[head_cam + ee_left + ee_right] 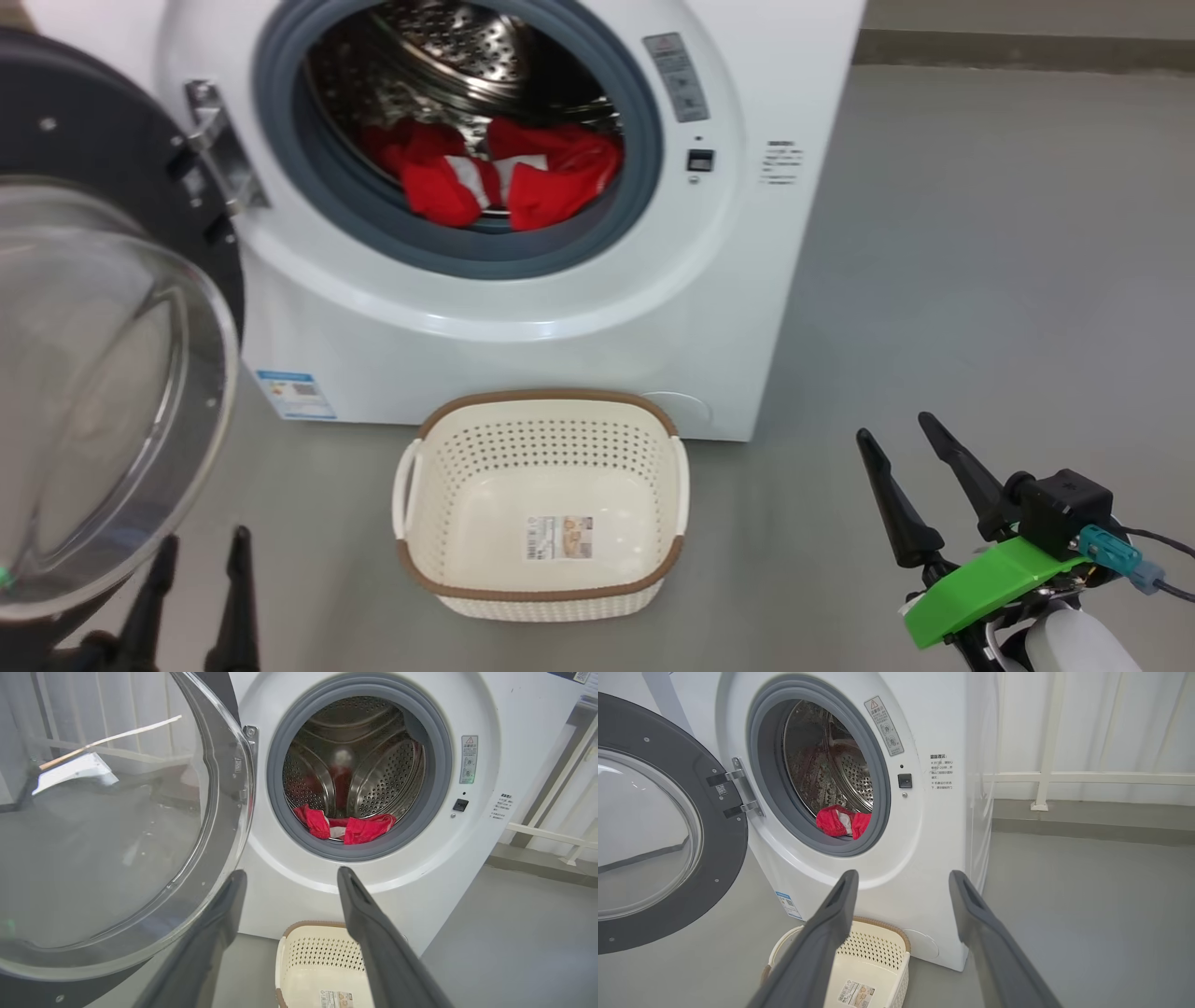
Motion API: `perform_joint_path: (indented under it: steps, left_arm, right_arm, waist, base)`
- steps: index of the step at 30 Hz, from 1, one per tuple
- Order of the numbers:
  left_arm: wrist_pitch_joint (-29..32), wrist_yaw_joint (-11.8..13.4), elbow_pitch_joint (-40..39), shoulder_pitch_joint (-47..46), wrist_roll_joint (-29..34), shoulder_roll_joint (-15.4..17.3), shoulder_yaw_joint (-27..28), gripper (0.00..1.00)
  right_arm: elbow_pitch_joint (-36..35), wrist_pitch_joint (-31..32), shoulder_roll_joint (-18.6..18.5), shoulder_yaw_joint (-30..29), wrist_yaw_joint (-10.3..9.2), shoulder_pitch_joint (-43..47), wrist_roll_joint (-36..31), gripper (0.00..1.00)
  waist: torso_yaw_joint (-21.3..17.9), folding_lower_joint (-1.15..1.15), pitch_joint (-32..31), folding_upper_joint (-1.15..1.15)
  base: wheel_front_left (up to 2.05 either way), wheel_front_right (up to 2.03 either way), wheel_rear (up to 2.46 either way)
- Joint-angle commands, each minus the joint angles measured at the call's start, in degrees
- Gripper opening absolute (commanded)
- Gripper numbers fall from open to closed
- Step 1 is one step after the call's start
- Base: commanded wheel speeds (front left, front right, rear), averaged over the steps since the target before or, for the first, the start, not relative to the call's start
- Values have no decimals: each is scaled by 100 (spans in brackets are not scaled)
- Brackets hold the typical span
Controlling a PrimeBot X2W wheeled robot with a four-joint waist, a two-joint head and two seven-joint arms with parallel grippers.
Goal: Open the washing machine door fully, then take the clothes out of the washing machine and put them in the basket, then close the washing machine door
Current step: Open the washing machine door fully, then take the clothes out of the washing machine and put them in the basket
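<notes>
A white front-loading washing machine [523, 336] stands on a grey floor [980, 261]. The washing machine door [84, 121], round with a black rim and a bulging clear glass bowl, is swung wide open on its hinge at the machine's left side. Inside the steel drum [448, 47], the clothes [504, 177], bright red fabric with white panels, lie in a heap at the bottom front, touching the grey rubber ring [373, 224].

The basket [546, 401], cream plastic with a brown rim and perforated sides, sits on the floor directly in front of the machine, just below the drum opening. A paper label [558, 539] shows on its bottom.

The left gripper [204, 539] hangs low at the left, just beside the lower edge of the door's glass; whether it touches the glass cannot be told. Its two dark fingers are spread apart with nothing between them. The right gripper [894, 427] hovers above the floor, to the right of the basket and well apart from it, also released and holding nothing.
</notes>
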Motion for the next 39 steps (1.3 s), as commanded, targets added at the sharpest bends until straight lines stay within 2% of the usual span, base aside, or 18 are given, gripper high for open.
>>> perform_joint_path:
  steps: [1, 19, 39]
  left_arm:
    - [-69, -17, -169, -113, -36, 154, 123, 100]
    - [-69, -17, -478, 119, -239, 178, -69, 100]
    - [-69, -17, -464, 82, -126, 170, -63, 100]
  right_arm:
    - [-175, -69, -67, 61, 9, 33, -15, 100]
    - [-333, -69, -97, -261, 9, 130, -83, 100]
    - [-368, -69, -39, -391, 9, 149, -130, 100]
  waist:
    - [-203, 0, 16, 0]
    - [-1164, 0, 128, 0]
    - [-1155, 0, 158, 0]
  base:
    - [0, 0, 0]
    - [0, 0, 0]
    - [0, 0, 0]
